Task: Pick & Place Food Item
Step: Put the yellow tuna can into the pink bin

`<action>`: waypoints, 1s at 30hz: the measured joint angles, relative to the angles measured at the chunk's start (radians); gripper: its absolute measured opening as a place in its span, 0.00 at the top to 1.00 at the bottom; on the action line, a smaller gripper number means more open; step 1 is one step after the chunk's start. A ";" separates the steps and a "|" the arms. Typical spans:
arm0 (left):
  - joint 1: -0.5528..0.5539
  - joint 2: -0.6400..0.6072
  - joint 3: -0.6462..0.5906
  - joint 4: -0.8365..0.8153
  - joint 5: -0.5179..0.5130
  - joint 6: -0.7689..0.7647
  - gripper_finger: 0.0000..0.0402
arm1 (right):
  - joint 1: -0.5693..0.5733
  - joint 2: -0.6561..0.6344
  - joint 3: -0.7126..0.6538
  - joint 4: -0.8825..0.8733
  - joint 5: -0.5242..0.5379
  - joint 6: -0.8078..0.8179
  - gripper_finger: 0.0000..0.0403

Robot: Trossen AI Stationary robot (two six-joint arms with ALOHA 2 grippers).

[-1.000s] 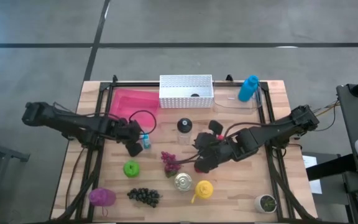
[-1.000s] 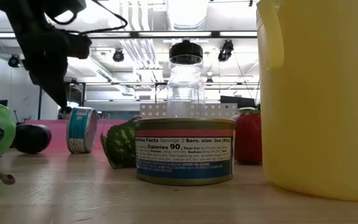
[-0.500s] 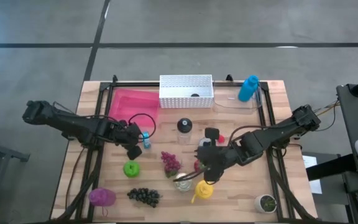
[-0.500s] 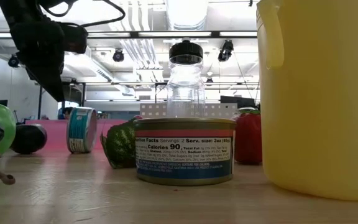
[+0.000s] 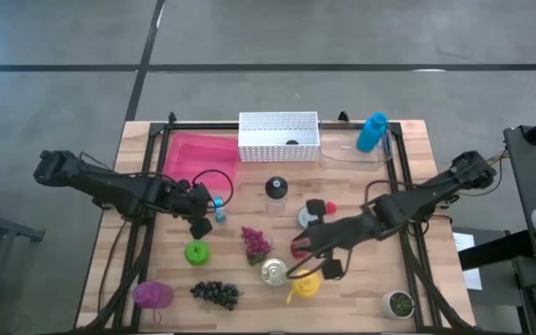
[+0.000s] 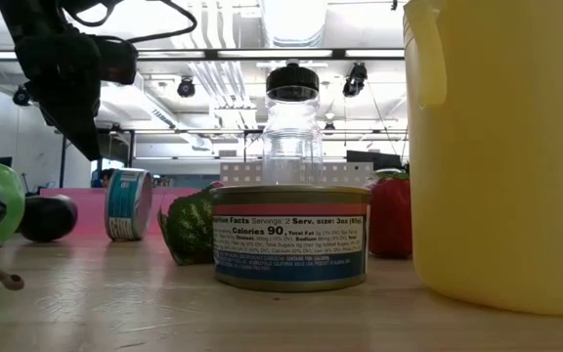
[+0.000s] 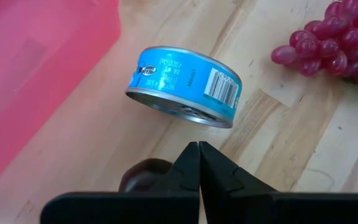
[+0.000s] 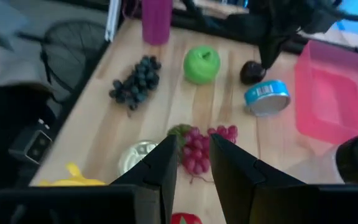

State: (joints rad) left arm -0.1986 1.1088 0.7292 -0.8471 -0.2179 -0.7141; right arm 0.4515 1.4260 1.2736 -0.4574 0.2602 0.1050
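Food items lie on the wooden table: a green apple (image 5: 196,251), red grapes (image 5: 254,243), dark grapes (image 5: 216,293), a red pepper (image 5: 298,247) and a dark plum (image 7: 143,175). A blue tin (image 7: 185,87) stands on its edge beside the plum. My left gripper (image 7: 199,163) is shut and hovers above the table just short of the plum and the blue tin, touching neither. My right gripper (image 8: 194,163) is open in the air over the red pepper (image 8: 182,219), pointing toward the red grapes (image 8: 197,148).
A pink tray (image 5: 198,154) and a white perforated basket (image 5: 278,136) sit at the far side with a blue bottle (image 5: 372,131). A labelled tin (image 6: 291,238) and a yellow pitcher (image 6: 501,147) stand in the near middle, a clear jar farther back and a purple cup (image 5: 153,295) at the near left.
My right gripper has swung from the table's middle toward the near edge and turned, uncovering the red pepper and a round silver thing behind it. My left gripper has risen slightly above the plum and blue tin. No object has moved.
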 joint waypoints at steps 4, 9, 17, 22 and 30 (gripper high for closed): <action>0.000 0.000 0.000 0.000 0.001 -0.001 1.00 | 0.000 -0.100 -0.114 0.111 0.000 0.037 0.81; 0.000 0.000 0.018 -0.004 0.001 -0.001 1.00 | 0.000 -0.194 -0.227 0.203 -0.007 0.044 0.83; 0.000 0.000 0.050 -0.007 0.001 -0.001 1.00 | 0.000 -0.229 -0.311 0.258 -0.003 0.059 0.81; 0.001 0.000 0.052 -0.013 0.001 -0.017 1.00 | 0.000 -0.228 -0.313 0.260 -0.003 0.053 0.79; 0.001 0.000 0.052 -0.013 0.001 -0.020 1.00 | 0.000 -0.226 -0.291 0.254 -0.001 0.052 0.76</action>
State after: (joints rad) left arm -0.1978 1.1088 0.7811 -0.8604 -0.2173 -0.7341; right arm 0.4515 1.1995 0.9827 -0.2035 0.2592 0.1574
